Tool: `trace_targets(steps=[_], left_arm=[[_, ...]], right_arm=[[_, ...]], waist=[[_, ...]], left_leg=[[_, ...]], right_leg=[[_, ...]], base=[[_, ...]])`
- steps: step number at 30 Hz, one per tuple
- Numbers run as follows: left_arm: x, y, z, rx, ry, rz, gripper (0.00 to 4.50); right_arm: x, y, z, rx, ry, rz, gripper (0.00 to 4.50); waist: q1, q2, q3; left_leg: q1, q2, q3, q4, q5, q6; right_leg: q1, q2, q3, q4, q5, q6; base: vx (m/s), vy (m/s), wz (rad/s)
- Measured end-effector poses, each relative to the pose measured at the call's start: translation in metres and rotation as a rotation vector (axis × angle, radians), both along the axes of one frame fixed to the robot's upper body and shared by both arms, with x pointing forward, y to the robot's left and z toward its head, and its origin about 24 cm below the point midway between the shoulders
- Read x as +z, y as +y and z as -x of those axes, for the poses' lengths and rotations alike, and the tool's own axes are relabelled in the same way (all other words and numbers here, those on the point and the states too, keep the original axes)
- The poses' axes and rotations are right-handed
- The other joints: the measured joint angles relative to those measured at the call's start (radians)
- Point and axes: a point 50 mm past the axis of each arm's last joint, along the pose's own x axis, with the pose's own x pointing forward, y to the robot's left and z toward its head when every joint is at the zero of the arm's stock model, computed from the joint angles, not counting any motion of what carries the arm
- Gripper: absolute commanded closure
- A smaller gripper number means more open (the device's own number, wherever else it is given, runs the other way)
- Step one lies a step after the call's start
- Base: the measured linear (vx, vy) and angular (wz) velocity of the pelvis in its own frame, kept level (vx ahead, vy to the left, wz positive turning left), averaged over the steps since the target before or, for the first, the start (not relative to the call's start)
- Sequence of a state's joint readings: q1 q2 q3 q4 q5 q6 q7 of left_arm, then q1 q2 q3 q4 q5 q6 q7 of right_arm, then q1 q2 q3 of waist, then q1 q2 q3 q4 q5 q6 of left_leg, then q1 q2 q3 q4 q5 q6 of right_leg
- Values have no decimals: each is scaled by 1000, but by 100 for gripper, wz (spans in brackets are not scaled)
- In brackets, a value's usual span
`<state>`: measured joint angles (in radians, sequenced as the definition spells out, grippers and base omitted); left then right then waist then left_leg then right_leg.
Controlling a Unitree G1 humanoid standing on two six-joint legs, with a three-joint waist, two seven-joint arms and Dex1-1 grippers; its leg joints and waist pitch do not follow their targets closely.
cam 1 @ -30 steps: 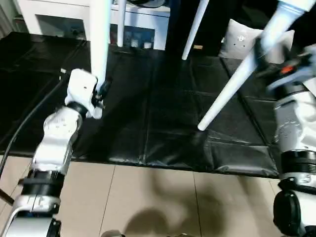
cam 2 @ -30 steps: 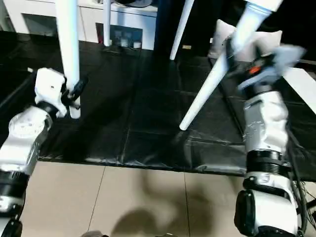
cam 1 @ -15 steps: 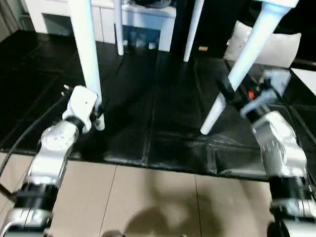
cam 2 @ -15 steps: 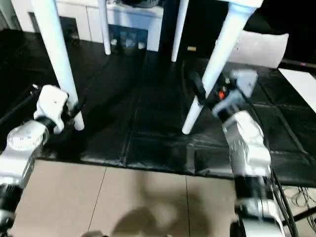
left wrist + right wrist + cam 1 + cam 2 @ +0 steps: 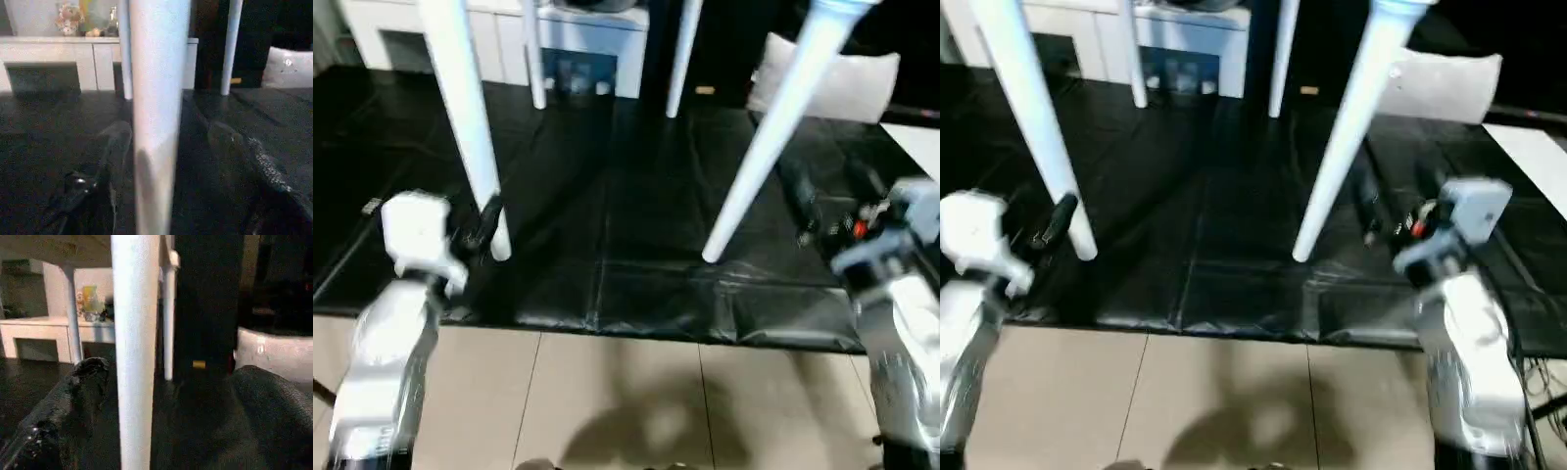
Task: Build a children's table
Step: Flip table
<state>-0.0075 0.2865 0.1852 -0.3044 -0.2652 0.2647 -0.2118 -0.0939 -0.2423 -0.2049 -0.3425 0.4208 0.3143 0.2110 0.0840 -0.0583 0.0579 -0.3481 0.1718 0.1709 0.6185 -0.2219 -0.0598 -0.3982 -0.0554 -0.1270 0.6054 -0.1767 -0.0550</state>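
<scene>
The children's table stands on the black cover. Its white left front leg (image 5: 465, 108) and slanting right front leg (image 5: 773, 127) rise out of the picture's top, with two back legs (image 5: 536, 69) behind them. My left gripper (image 5: 492, 213) is open low at the left front leg. In the left wrist view that leg (image 5: 156, 122) stands between the spread fingers (image 5: 115, 147), with gaps on both sides. My right gripper (image 5: 827, 196) is open to the right of the right front leg. In the right wrist view that leg (image 5: 134, 357) stands off-centre between the wide fingers (image 5: 83, 382).
The black-covered work table (image 5: 636, 245) ends at a front edge just past the front legs, with tiled floor (image 5: 607, 392) below. A white cabinet (image 5: 587, 29) and a pale cushion (image 5: 842, 83) lie at the back. A white sheet (image 5: 1528, 157) lies at the right.
My left gripper has opened off the left front leg and drawn back a little. My right arm has come down and moved right, away from the right front leg. That leg stands less tilted.
</scene>
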Motion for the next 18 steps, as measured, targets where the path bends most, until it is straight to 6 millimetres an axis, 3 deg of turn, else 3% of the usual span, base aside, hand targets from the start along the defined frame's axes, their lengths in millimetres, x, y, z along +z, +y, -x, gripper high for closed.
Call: trace_targets(steps=[2,6,8,11,14,15,16,17,18], left_arm=[[1,-5,1,-2,19,18,161],[10,-20,-3,-35,18,44,161],[12,-23,-5,-48,13,44,161],[10,-25,-4,-55,42,37,161],[7,-26,4,-51,72,32,161],[6,-26,6,-49,82,30,161],[6,-26,7,-48,88,27,161],[6,-26,7,-49,90,23,161],[7,-26,7,-49,95,21,161]], right_arm=[[-3,9,0,32,39,5,0],[-7,32,2,137,116,71,0],[-9,34,2,144,132,71,0],[-10,33,1,128,153,82,0],[-12,35,1,130,162,111,0],[-12,35,1,130,167,125,0],[-13,35,1,131,173,131,0],[-13,35,2,131,177,135,0],[-14,36,3,130,181,136,0]], waist=[[-1,4,-1],[0,27,-1],[-1,33,-1],[-2,31,-3],[-5,19,-7],[-8,17,-12],[-8,17,-22],[-7,20,-33],[-6,26,-43]], left_leg=[[1,0,-2,0,0,0],[1,1,-5,0,0,1],[3,1,-5,0,0,2],[4,0,-4,0,-1,3],[-4,0,-3,0,-2,7],[-14,0,-3,3,5,19],[-33,0,-3,8,11,19],[-55,1,-5,17,16,22],[-92,-2,-9,30,20,29]], right_leg=[[0,1,-2,-5,1,2],[9,1,-5,-22,7,10],[14,1,-7,-28,8,12],[17,0,-6,-30,8,13],[14,0,-5,-28,14,14],[6,0,-4,-27,20,12],[-11,1,-5,-25,26,6],[-36,2,-5,-22,36,12],[-66,3,-9,-18,48,14]], base=[[0,0,0],[0,0,0],[0,0,0],[0,0,0],[0,0,0],[0,0,0],[0,0,0],[0,0,0],[0,0,0]])
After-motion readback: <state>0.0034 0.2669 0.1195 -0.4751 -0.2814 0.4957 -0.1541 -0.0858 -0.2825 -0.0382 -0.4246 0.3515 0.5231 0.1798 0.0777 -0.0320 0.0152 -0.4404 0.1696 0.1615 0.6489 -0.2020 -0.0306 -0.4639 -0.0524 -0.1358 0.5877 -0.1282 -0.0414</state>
